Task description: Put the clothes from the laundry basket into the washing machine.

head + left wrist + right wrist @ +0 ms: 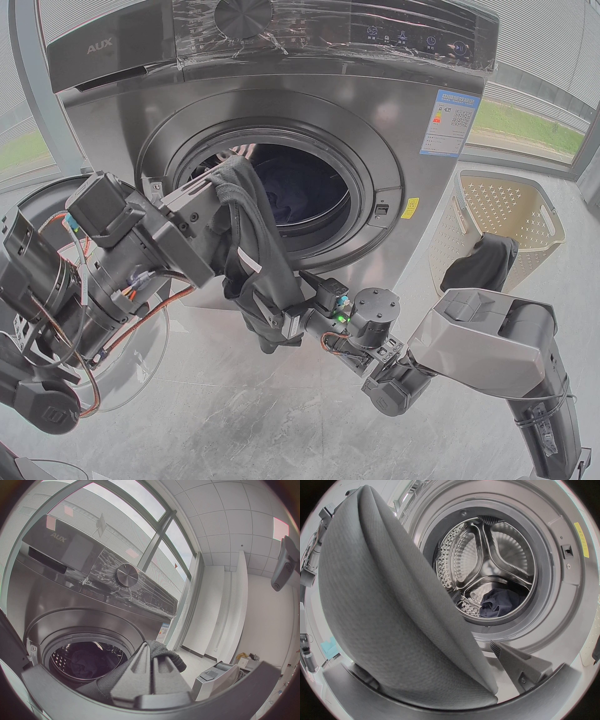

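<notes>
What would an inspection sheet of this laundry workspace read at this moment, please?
Surface: grey tiled floor.
Job's things: washing machine, door open; navy garment in the drum; dark grey garment hanging before the opening; black garment draped over the laundry basket rim.
Clutter: nothing seen.
Grippers: left gripper, jaws shut on the dark grey garment's top; right gripper at its lower part.
Cables: orange braided cable along the left arm.
Surroundings: windows behind the machine.

Bright daylight admitted through windows [531, 125] behind washing machine [262, 94]; glare thrown on its wrapped panel [325, 25]; wrist views bowed, corners darkened.
</notes>
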Robot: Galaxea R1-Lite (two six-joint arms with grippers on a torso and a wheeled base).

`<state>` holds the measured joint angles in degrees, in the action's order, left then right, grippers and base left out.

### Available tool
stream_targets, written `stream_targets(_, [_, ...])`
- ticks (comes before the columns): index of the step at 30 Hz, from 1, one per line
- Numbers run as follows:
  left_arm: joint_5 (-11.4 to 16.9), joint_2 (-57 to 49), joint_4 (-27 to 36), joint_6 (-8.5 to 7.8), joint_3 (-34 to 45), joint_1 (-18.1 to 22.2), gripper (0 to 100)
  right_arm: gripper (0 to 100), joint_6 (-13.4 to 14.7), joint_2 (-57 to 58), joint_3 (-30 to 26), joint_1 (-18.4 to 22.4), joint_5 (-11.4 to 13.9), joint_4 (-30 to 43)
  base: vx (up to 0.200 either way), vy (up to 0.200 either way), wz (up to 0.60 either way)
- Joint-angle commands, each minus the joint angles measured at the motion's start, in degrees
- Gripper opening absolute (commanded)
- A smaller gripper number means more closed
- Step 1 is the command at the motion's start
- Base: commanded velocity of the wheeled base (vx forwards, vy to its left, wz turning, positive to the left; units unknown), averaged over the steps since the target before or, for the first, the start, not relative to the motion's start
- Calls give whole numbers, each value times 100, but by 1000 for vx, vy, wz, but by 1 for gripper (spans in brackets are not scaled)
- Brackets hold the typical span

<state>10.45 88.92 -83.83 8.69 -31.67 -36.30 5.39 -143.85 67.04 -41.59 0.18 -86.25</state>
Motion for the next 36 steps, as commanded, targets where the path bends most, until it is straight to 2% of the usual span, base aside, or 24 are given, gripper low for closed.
stream_targets(1, [1, -15, -1, 1, -6, -8, 0, 0, 6, -135, 143, 11, -9, -6, 0, 0, 0])
stream_targets(6, [-43, 12, 78, 1, 47, 80, 0, 0, 6, -29, 82, 187, -9, -76, 0, 0, 0])
stream_targets(11, [-16, 187, 236, -8, 232, 493, 0, 0, 6, 568, -402, 407, -1, -120, 0, 0, 0])
stream_targets(16, [19, 363, 385, -17, 469, 730, 0, 0, 6, 1236, -833, 424, -1, -155, 0, 0, 0])
stream_targets(18, [36, 442, 456, -52, 566, 800, 0, 0, 6, 1395, -868, 415, -1, -129, 0, 0, 0])
stream_targets(22, [186, 829, 508, -351, 970, 897, 0, 0, 6, 1667, -876, 354, -1, -85, 0, 0, 0])
stream_targets(23, [186, 855, 508, -377, 996, 897, 0, 0, 6, 1676, -876, 345, -1, -85, 0, 0, 0])
stream_targets(24, [186, 1084, 438, -500, 1119, 888, 0, 0, 15, 1685, -876, 319, -9, -85, 0, 0, 0])
stream_targets(26, [186, 1268, 394, -570, 1190, 879, 0, 0, 24, 1685, -885, 275, -9, -85, 0, 0, 0])
stream_targets(36, [195, 1848, -36, -597, 1321, 923, 0, 0, 32, 1667, -876, 160, -9, -76, 0, 0, 0])
